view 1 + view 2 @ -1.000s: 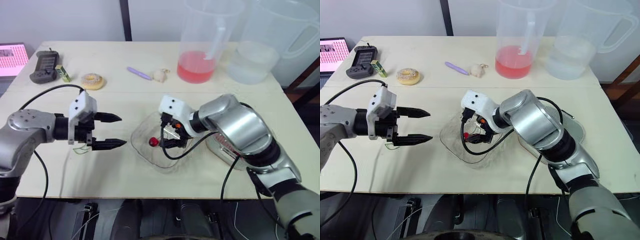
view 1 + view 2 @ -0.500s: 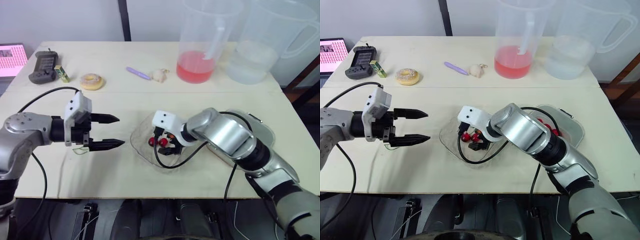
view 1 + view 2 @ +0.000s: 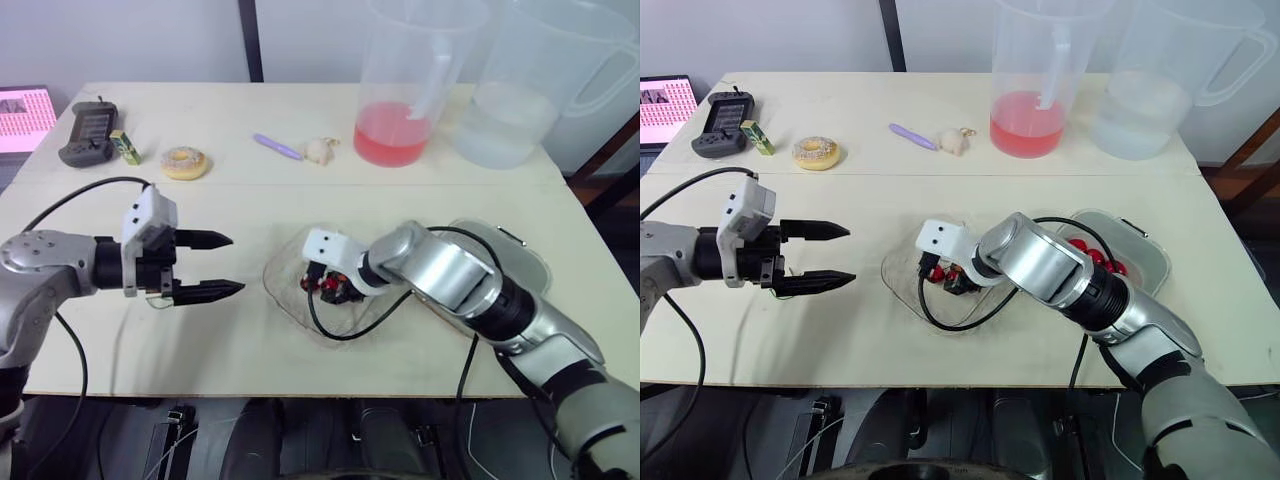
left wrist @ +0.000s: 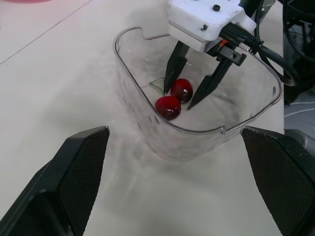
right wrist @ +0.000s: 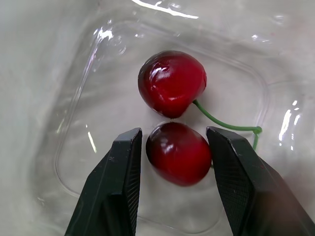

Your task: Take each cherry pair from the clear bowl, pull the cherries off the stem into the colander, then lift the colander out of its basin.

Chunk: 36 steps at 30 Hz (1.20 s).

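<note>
A clear bowl (image 3: 276, 292) sits at the table's middle and holds a pair of red cherries (image 5: 172, 83) joined by a green stem (image 5: 226, 125). My right gripper (image 5: 174, 135) reaches down into the bowl and is closing. Its black fingers (image 5: 123, 167) stand on either side of the nearer cherry (image 5: 178, 153), very close to it. My left gripper (image 3: 235, 263) hovers open to the left of the bowl, pointing at it, with nothing between its fingers. To the right, partly behind my right arm, the colander in its basin (image 3: 1148, 262) holds several cherries (image 3: 1092, 254).
Two big clear jugs stand at the back, one with pink liquid (image 3: 392, 133), one with water (image 3: 500, 125). A doughnut (image 3: 184, 161), a purple stick (image 3: 277, 146), a pale keyring charm (image 3: 318, 150) and a handheld device (image 3: 88, 133) lie further left. A green stem scrap (image 3: 158, 300) lies under my left gripper.
My right gripper has sunk into the bowl and its fingers now straddle one cherry. The left gripper has drawn back a little to the left, still open.
</note>
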Each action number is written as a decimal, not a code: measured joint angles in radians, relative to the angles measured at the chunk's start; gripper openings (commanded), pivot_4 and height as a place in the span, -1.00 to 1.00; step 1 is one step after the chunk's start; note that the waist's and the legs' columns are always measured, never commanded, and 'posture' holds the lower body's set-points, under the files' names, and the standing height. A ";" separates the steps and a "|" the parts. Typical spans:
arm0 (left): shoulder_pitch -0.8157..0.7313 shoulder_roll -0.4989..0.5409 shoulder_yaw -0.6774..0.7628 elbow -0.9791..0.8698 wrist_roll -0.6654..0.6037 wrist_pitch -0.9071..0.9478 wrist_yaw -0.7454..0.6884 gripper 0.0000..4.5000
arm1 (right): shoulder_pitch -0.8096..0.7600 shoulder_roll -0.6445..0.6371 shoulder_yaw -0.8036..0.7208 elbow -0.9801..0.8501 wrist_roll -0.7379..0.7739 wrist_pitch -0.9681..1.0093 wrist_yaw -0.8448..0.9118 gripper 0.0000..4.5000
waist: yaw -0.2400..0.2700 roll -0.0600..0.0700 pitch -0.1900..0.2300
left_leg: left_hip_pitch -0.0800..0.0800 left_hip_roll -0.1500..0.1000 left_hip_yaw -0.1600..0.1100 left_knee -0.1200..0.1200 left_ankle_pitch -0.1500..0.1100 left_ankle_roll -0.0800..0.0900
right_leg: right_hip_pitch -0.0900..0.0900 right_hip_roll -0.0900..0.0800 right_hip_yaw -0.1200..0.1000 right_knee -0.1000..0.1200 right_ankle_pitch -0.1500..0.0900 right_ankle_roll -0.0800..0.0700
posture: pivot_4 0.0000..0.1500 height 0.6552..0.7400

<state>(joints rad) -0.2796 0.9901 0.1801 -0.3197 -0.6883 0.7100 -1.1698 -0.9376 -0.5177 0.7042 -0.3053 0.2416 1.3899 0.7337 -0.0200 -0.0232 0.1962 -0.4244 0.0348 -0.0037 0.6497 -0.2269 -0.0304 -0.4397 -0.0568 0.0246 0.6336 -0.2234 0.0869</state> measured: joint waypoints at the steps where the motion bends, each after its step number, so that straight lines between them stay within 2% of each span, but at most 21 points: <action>1: 0.000 0.000 0.000 0.000 0.000 0.000 0.000 1.00 | 0.000 -0.003 0.000 0.000 0.000 -0.002 0.000 -0.26 | 0.000 0.000 0.000 | 0.000 0.000 0.000 0.000 0.000 0.000 | 0.000 0.000 0.000 0.000 0.000 0.000 | 1.00 0.96; 3: 0.000 0.000 0.000 0.000 0.000 0.000 0.000 1.00 | -0.001 -0.005 0.001 0.000 0.000 -0.008 0.000 -0.56 | 0.000 0.000 0.000 | 0.000 0.000 0.000 0.000 0.000 0.000 | 0.000 0.000 0.000 0.000 0.000 0.000 | 1.00 0.96; 4: 0.000 0.000 0.000 0.000 0.000 0.000 0.000 1.00 | -0.003 -0.006 0.003 0.000 0.000 -0.011 0.001 -0.61 | 0.000 0.000 0.000 | 0.000 0.000 0.000 0.000 0.000 0.000 | 0.000 0.000 0.000 0.000 0.000 0.000 | 1.00 0.96; 9: -0.005 -0.001 -0.001 0.004 0.002 -0.002 -0.001 1.00 | -0.046 -0.039 0.008 -0.014 0.018 -0.022 0.032 -0.61 | 0.000 0.000 0.000 | 0.000 0.000 0.000 0.000 0.000 0.000 | 0.000 0.000 0.000 0.000 0.000 0.000 | 1.00 0.96; 12: -0.024 -0.011 -0.002 0.016 -0.001 0.000 0.000 1.00 | -0.084 -0.082 -0.052 -0.046 0.043 -0.087 0.086 -0.61 | 0.001 0.000 0.000 | 0.000 0.000 0.000 0.000 0.000 0.000 | 0.000 0.000 0.000 0.000 0.000 0.000 | 1.00 0.96; 16: -0.071 -0.040 -0.003 0.038 -0.027 0.025 0.014 1.00 | -0.058 -0.134 -0.203 -0.072 0.075 -0.372 0.194 -0.61 | 0.003 0.000 0.000 | 0.000 0.000 0.000 0.000 0.000 0.000 | 0.001 0.000 0.000 -0.001 0.000 0.001 | 1.00 0.96; 19: -0.154 -0.090 0.011 0.080 -0.122 0.107 0.046 1.00 | -0.006 -0.206 -0.287 -0.103 0.053 -0.658 0.271 -0.61 | 0.008 0.000 0.000 | 0.000 0.000 -0.001 0.001 0.000 0.000 | 0.002 0.000 0.000 -0.002 0.001 0.004 | 1.00 0.96; 24: -0.318 -0.158 0.055 0.187 -0.264 0.232 0.115 1.00 | 0.072 -0.236 -0.312 -0.096 -0.161 -1.055 0.211 -0.61 | 0.000 -0.001 0.000 | 0.001 0.000 -0.001 0.001 0.000 0.000 | 0.002 0.001 0.000 -0.001 0.002 0.005 | 1.00 0.96; 29: -0.484 -0.240 0.045 0.321 -0.285 0.296 0.186 1.00 | 0.110 -0.258 -0.261 0.040 -0.562 -1.505 -0.014 -0.61 | 0.001 -0.001 0.000 | 0.001 -0.001 0.000 0.001 0.000 0.000 | 0.002 0.001 0.001 0.000 0.002 0.005 | 1.00 0.96; 33: -0.561 -0.296 0.015 0.373 -0.282 0.318 0.210 1.00 | 0.130 -0.241 -0.268 0.098 -0.806 -1.651 -0.213 -0.61 | 0.003 -0.001 0.000 | 0.000 -0.001 -0.001 0.001 0.000 -0.001 | 0.001 0.001 0.000 -0.001 0.002 0.005 | 1.00 0.96; 36: -0.602 -0.319 -0.011 0.390 -0.272 0.324 0.210 1.00 | 0.175 -0.202 -0.280 0.095 -0.907 -1.674 -0.295 -0.61 | 0.002 -0.001 0.000 | 0.000 -0.001 -0.001 0.001 0.001 -0.001 | 0.001 0.001 0.001 -0.001 0.002 0.005 | 1.00 0.96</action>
<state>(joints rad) -0.8820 0.6709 0.1687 0.0700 -0.9599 1.0342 -0.9596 -0.7625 -0.7193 0.4246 -0.2100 -0.6654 -0.2844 0.4385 -0.0178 -0.0241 0.1959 -0.4245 0.0341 -0.0043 0.6502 -0.2262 -0.0314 -0.4383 -0.0562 0.0251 0.6331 -0.2214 0.0920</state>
